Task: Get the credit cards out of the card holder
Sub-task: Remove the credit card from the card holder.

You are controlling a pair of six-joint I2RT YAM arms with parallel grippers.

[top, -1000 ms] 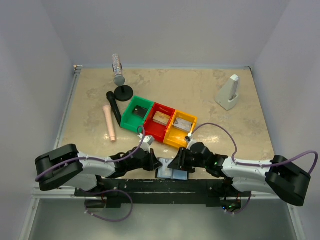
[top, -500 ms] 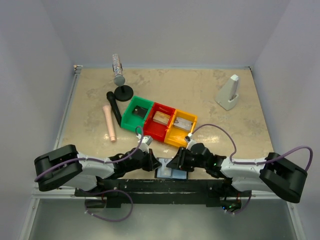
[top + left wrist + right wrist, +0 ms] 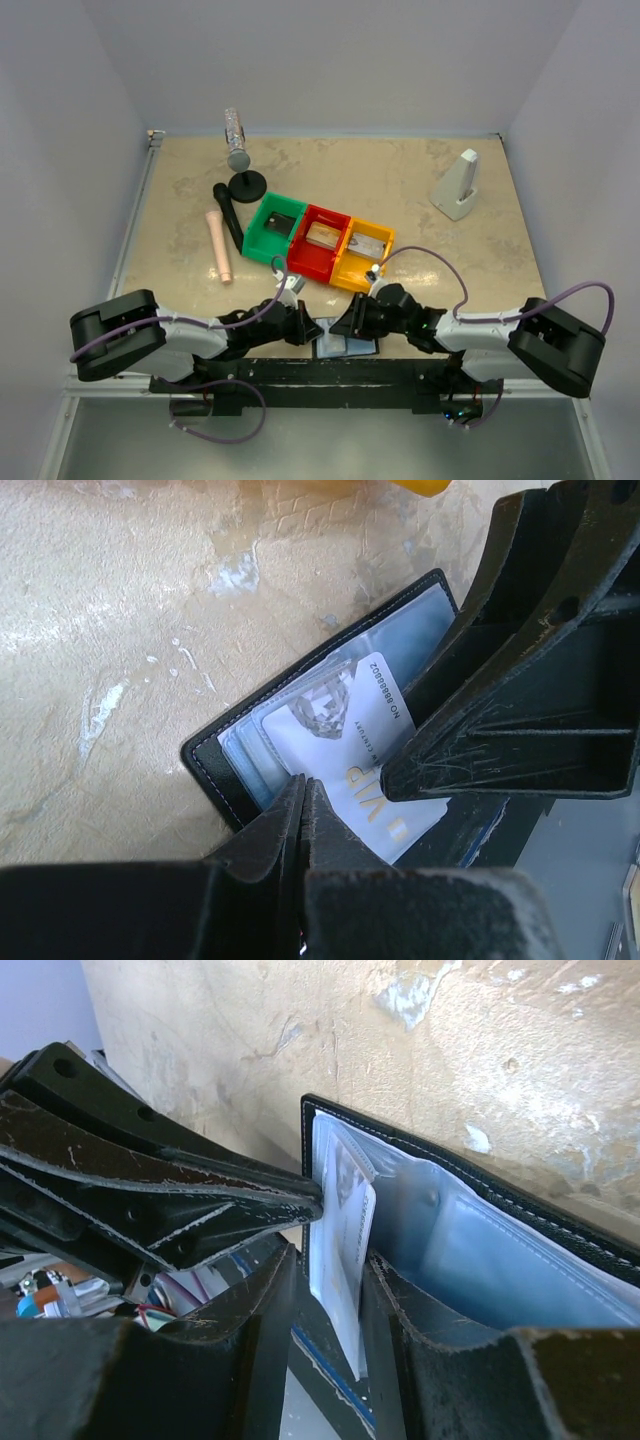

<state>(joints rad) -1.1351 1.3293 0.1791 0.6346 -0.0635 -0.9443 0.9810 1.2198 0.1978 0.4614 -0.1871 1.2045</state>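
Note:
The black card holder [image 3: 346,348] lies open at the table's near edge between both grippers. In the left wrist view its black edge [image 3: 215,755] frames grey-blue sleeves, and a white VIP card [image 3: 350,750] sticks halfway out. My left gripper [image 3: 303,785] is shut, with its tips at the holder's left side beside the card; it also shows in the top view [image 3: 310,330]. My right gripper [image 3: 325,1270] is open and straddles the protruding white card [image 3: 345,1250], with a gap on the left side. It also shows in the top view [image 3: 348,322].
A green bin [image 3: 256,238], a red bin [image 3: 302,260] and a yellow bin [image 3: 348,282] stand in a row just behind the grippers, and the red and yellow bins each hold a card. A pink cylinder [image 3: 218,245] lies left of the bins, and a black stand [image 3: 247,185] and a white wedge [image 3: 458,186] stand farther back.
My right gripper has crept a little to the left, farther over the card holder. The left gripper has stayed in place on the holder.

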